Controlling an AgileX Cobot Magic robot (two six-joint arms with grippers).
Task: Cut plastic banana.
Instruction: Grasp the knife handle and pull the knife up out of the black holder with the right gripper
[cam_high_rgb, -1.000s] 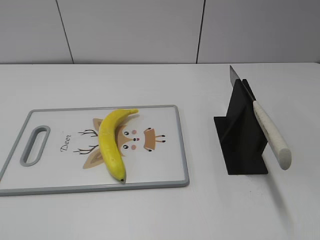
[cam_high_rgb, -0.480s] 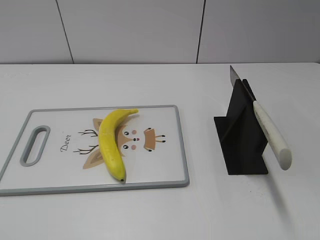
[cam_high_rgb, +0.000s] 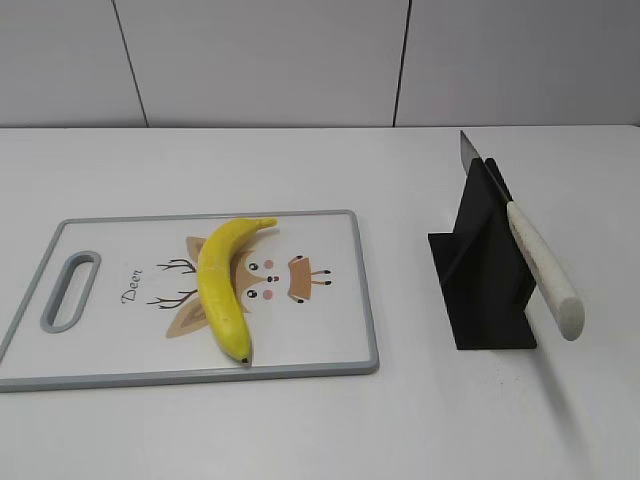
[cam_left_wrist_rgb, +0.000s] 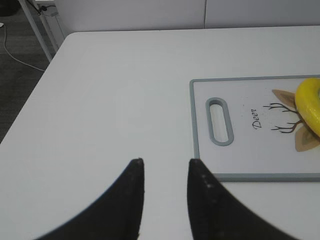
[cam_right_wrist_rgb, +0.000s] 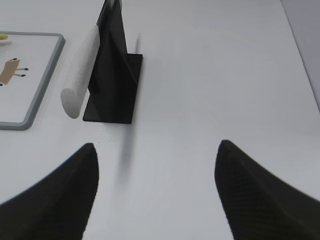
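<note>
The plastic banana (cam_high_rgb: 221, 286) is yellow and curved and lies on a white cutting board (cam_high_rgb: 330, 310) with a grey rim and a deer drawing. Part of the banana also shows in the left wrist view (cam_left_wrist_rgb: 309, 102). A knife with a white handle (cam_high_rgb: 543, 270) leans in a black stand (cam_high_rgb: 484, 270); both also show in the right wrist view, handle (cam_right_wrist_rgb: 81, 70) and stand (cam_right_wrist_rgb: 114, 75). My left gripper (cam_left_wrist_rgb: 165, 161) is open and empty above bare table, left of the board (cam_left_wrist_rgb: 250, 150). My right gripper (cam_right_wrist_rgb: 156, 145) is wide open and empty, in front of the stand. Neither gripper shows in the exterior view.
The white table (cam_high_rgb: 400, 420) carries the board on the left and the knife stand on the right. The board has a handle slot (cam_high_rgb: 70, 290) at its left end. The table's left edge and floor (cam_left_wrist_rgb: 20, 65) show in the left wrist view.
</note>
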